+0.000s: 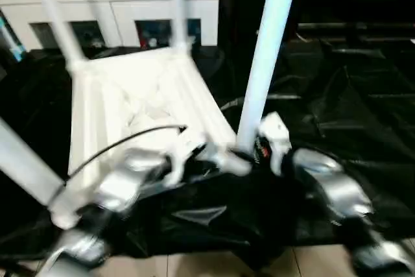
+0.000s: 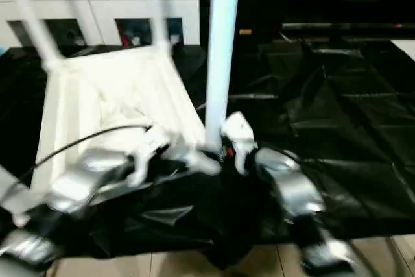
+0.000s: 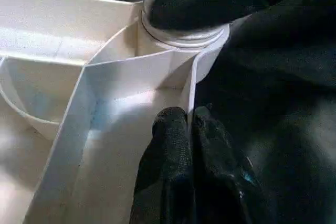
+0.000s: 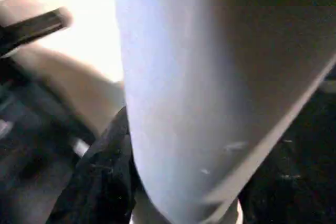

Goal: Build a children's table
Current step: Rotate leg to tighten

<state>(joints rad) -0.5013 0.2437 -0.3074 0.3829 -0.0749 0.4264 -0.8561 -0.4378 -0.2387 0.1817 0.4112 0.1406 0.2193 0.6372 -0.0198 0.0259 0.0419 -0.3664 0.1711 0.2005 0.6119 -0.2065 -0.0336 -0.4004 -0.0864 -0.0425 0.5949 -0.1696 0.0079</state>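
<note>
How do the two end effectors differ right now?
The left end effector is shut on a rib of the upturned tabletop; the right end effector sits at the base of the near-right leg, its fingers either side. Both work the same corner socket.

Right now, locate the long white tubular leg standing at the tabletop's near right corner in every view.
Left eye view: long white tubular leg rises right of centre, running out past the top edge.
Right eye view: it stands near the centre.
Left wrist view: just its base in the round socket, at the top.
Right wrist view: close up across the middle.
Shared landmark: the white ribbed plastic tabletop, upside down.
</note>
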